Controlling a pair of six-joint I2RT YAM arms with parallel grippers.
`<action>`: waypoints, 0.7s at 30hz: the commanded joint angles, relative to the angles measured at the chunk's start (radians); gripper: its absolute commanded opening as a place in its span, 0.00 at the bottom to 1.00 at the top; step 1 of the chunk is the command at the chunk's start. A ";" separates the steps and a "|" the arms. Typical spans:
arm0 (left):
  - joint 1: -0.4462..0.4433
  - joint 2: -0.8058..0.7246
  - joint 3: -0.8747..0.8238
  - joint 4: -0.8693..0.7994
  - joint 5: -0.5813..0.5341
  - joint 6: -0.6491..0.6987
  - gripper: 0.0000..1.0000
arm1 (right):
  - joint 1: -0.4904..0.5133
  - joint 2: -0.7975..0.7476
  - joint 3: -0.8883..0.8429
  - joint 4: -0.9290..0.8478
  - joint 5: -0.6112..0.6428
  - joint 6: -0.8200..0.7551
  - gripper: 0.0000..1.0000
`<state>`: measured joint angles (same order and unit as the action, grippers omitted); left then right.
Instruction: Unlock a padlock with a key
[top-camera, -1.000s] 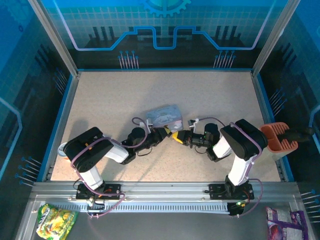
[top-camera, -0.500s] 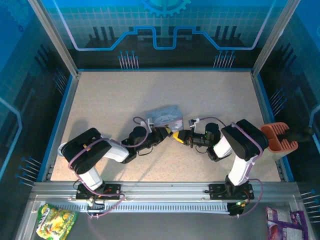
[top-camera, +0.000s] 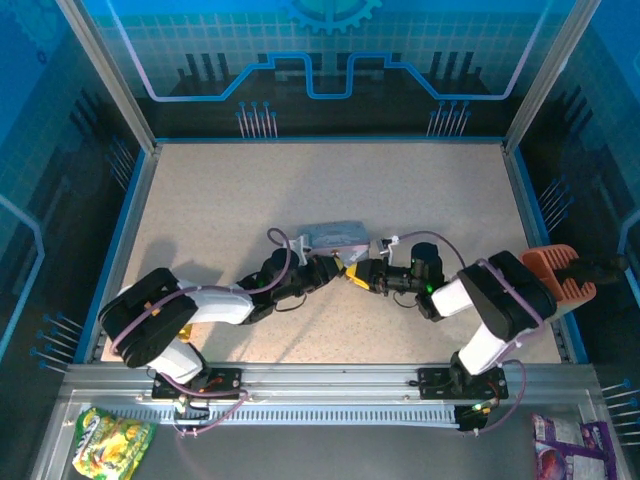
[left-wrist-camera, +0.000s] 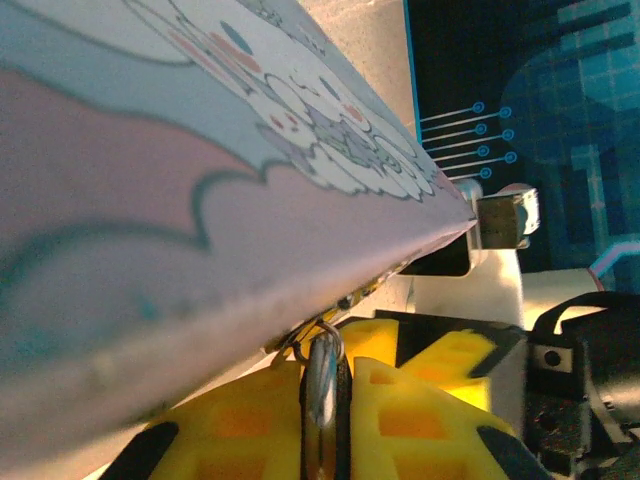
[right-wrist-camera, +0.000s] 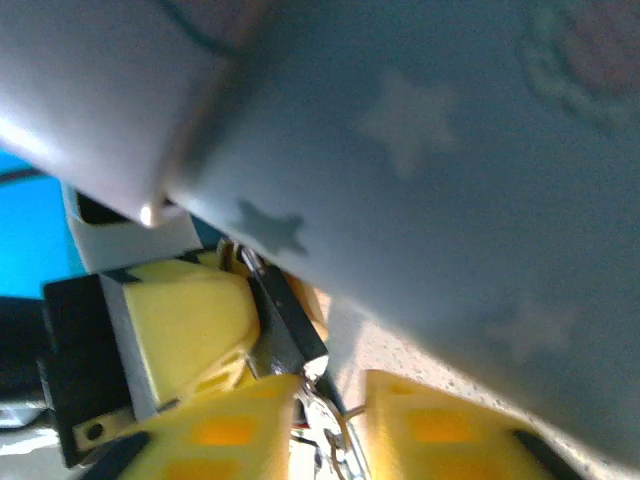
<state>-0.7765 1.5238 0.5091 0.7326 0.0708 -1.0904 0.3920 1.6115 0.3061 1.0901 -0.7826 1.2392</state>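
Both grippers meet just in front of the pale blue-grey tin (top-camera: 331, 236). My left gripper (top-camera: 340, 267) is shut on the tiny padlock. In the left wrist view its yellow fingers (left-wrist-camera: 240, 420) pinch a thin dark-and-silvery piece (left-wrist-camera: 322, 385) with a small ring on top, under the tin (left-wrist-camera: 200, 150). In the right wrist view the padlock's dark body (right-wrist-camera: 285, 322) lies against the left gripper's finger (right-wrist-camera: 180, 320). The thin grey key (right-wrist-camera: 327, 412) hangs from the padlock's lower end. It sits between the parted fingers of my right gripper (right-wrist-camera: 335, 405), near the left one. The right gripper (top-camera: 358, 277) is open.
The tin (right-wrist-camera: 450, 150) looms close over both grippers. An orange-brown holder (top-camera: 555, 272) sits at the table's right edge. Snack bags lie outside the front rail at bottom left (top-camera: 110, 440) and bottom right (top-camera: 570, 445). Metal frame posts border the table.
Both arms' elbows have swung outward and lower while the fingertips stay together at the centre. The tin has shifted slightly right and looks narrower.
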 joint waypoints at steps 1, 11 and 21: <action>-0.014 -0.037 0.056 -0.138 0.043 0.065 0.01 | -0.012 -0.134 0.057 -0.252 0.000 -0.184 0.37; 0.006 -0.106 0.091 -0.346 -0.013 0.056 0.01 | 0.045 -0.554 0.242 -1.218 0.375 -0.779 0.65; 0.005 -0.157 0.113 -0.456 -0.020 0.040 0.00 | 0.239 -0.840 0.116 -1.146 0.623 -1.009 0.58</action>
<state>-0.7742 1.4029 0.5823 0.2955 0.0475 -1.0454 0.5663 0.8268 0.4786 -0.0895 -0.2371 0.3450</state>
